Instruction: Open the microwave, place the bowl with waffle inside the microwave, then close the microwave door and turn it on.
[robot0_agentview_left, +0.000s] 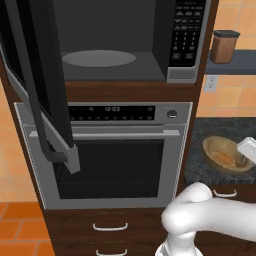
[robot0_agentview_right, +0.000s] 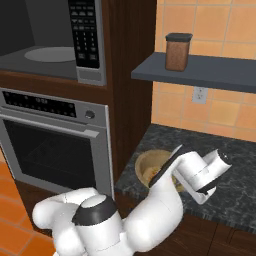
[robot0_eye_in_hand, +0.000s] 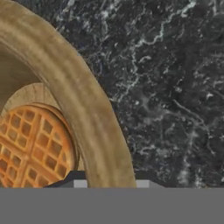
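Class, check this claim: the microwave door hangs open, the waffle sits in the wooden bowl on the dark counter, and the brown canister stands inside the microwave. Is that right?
Not quite. The brown canister stands on the grey shelf above the counter, as the right base view shows. The rest holds: the microwave door hangs open, and the waffle sits in the bowl on the counter.

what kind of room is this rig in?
A rendered home kitchen, by the look of it: a built-in black-and-silver microwave with its door open sits above a silver wall oven in dark wood cabinetry, beside a dark speckled stone counter holding a round tan wooden bowl with a waffle.
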